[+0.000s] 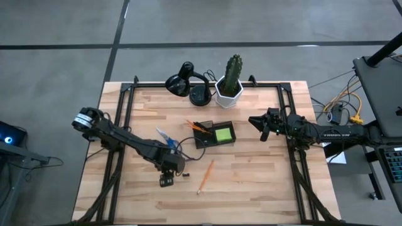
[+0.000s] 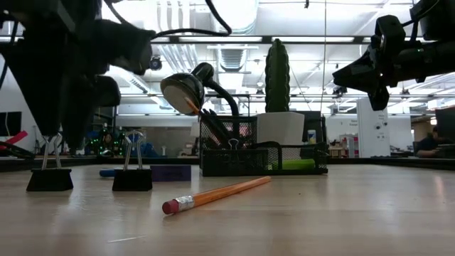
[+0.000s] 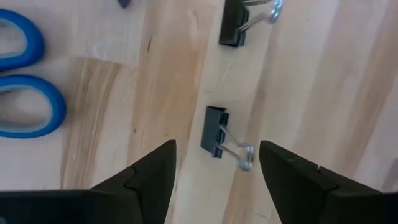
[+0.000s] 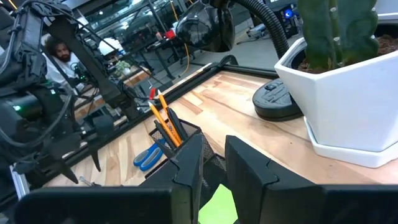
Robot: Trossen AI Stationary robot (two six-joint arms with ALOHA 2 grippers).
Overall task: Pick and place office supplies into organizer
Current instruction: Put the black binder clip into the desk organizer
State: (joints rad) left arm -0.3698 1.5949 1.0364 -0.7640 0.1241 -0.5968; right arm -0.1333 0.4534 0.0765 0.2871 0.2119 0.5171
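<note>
Two black binder clips stand on the wood table, one (image 3: 215, 132) straight below my left gripper (image 3: 217, 147) and the other (image 3: 235, 25) a little beyond it. My left gripper (image 1: 166, 177) points down, open, its fingers above and on either side of the nearer clip (image 2: 50, 173) without touching it. The blue-handled scissors (image 3: 25, 81) lie beside it. An orange pencil (image 1: 205, 176) lies loose on the table. The black mesh organizer (image 1: 215, 134) holds orange pencils (image 1: 200, 127) and a green sticky pad (image 1: 223, 133). My right gripper (image 1: 260, 122) waits level at the table's right, its fingers (image 4: 189, 165) slightly apart, holding nothing.
A black desk lamp (image 1: 188, 83) and a cactus in a white pot (image 1: 230, 86) stand at the far edge behind the organizer. A small purple block (image 2: 170, 173) lies near the second clip (image 2: 133, 173). Bare wood lies toward the near edge.
</note>
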